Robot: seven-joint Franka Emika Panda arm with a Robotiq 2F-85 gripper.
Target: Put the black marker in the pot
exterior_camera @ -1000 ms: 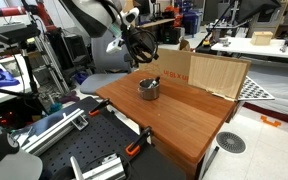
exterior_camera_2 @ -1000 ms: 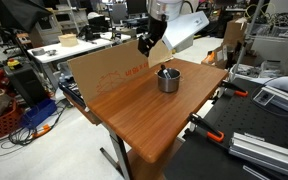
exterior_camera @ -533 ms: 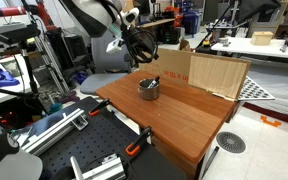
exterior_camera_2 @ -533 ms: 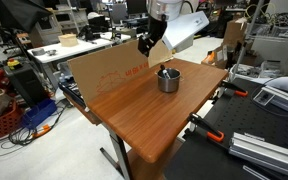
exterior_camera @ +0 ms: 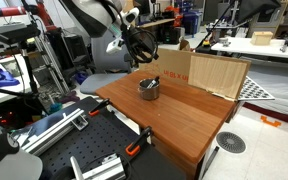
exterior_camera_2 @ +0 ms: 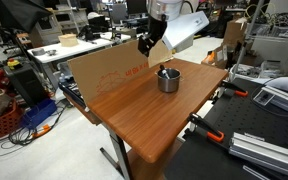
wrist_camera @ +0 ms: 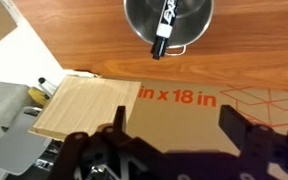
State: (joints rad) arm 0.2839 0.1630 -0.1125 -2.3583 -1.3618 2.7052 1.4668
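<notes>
The rectangular brown wooden table [exterior_camera: 179, 118] is carrying one pot and two panels.
A small round grey metal pot [exterior_camera: 148, 89] is sitting near the tabletop's middle in both exterior views [exterior_camera_2: 168, 80], while a brown cardboard sheet [exterior_camera: 174, 68] and a pale plywood board [exterior_camera: 220, 76] are standing side by side along one edge, near the pot.

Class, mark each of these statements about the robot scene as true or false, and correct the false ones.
1. The black marker lies flat on the table beside the pot. False: the black marker sits in the pot, leaning over its rim.
2. The gripper is open and holds nothing. True: the gripper is empty, fingers wide apart.
3. The pot stands on a wooden table. True: see the table.
4. The cardboard sheet covers the pot. False: the cardboard sheet stands apart from it, with bare wood between.
</notes>
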